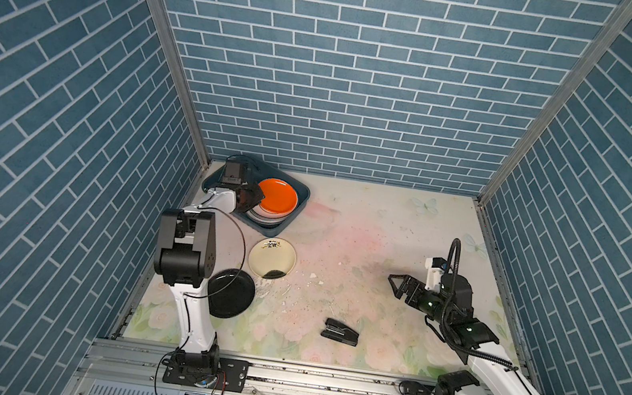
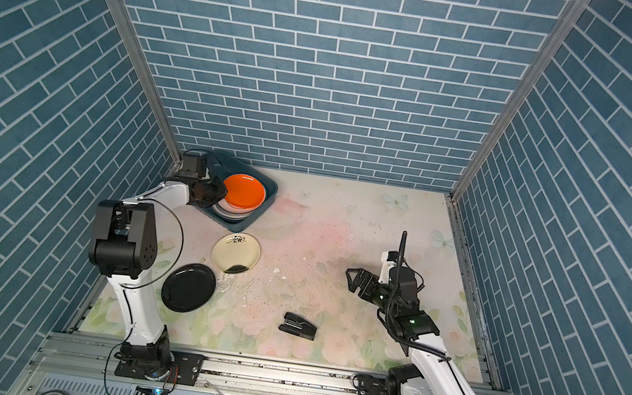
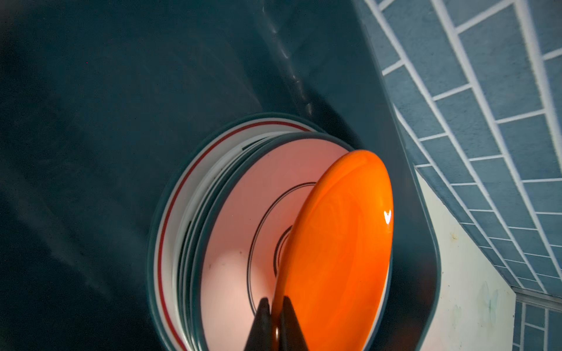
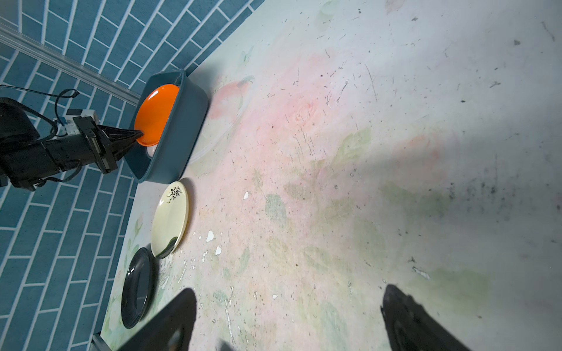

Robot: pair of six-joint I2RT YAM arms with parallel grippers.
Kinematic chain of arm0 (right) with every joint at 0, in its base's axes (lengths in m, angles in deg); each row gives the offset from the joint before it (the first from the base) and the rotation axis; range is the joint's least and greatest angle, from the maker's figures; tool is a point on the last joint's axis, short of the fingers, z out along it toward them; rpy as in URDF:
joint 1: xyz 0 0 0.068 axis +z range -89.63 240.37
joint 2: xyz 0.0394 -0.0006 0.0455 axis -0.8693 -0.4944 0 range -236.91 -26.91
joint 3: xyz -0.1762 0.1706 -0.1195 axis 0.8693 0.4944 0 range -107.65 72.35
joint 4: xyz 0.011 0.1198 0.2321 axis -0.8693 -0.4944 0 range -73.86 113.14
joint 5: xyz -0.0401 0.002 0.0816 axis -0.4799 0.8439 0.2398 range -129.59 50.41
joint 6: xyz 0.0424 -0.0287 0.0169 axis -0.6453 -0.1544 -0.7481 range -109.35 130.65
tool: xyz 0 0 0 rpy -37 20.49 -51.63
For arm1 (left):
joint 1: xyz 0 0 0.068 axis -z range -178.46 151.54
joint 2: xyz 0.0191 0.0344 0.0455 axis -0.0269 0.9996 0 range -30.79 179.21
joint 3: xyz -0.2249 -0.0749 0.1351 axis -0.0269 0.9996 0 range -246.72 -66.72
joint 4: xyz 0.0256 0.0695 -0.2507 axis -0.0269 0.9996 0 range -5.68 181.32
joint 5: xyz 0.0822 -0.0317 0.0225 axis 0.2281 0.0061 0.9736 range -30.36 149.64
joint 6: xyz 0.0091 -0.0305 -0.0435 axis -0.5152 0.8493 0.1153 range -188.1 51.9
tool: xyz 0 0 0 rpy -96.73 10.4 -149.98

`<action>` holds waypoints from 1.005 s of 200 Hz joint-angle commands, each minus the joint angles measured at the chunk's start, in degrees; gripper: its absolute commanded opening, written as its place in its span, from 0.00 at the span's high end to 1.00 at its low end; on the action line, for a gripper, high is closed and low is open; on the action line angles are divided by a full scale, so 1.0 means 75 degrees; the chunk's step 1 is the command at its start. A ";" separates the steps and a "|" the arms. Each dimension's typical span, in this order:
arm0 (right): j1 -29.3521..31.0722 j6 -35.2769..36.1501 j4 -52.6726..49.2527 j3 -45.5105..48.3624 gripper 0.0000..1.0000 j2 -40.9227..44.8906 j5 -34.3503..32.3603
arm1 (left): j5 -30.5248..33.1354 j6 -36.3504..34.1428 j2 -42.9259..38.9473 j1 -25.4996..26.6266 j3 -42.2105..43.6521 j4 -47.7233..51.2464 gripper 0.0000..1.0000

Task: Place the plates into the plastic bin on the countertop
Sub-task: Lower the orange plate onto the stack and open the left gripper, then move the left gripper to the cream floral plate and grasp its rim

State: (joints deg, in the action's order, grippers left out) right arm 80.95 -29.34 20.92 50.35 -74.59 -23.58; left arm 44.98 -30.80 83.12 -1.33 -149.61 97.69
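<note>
The rim of the orange plate [image 1: 279,195] is clenched between the fingers of the left tool [image 3: 275,304], and the plate is held tilted over the stack of plates [image 3: 231,231] inside the plastic bin [image 1: 302,205]. In both top views the bin is seen at 11 o'clock on the tabletop [image 1: 364,230]. Two plates are seen outside it: the cream plate [image 1: 271,258] near the bin at 9 o'clock, and the black plate [image 1: 231,293] at 8 o'clock, partly hidden by the left arm. The right tool [image 1: 395,286] is held released, jaws wide apart, above the tabletop at 3 o'clock. A black stapler-like object [image 1: 341,331] is seen at 6 o'clock.
</note>
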 commanded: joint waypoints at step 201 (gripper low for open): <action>-0.0100 0.0471 0.0330 -0.0606 0.04 -0.1114 0.0467 | 0.1930 -0.0983 -0.5948 -0.0168 0.5117 0.1156 0.00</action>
State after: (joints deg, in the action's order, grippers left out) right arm 80.54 -27.85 22.30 47.47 -82.11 -21.18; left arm 59.98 -37.51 42.07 -1.90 -114.40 103.52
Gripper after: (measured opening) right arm 0.955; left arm 0.995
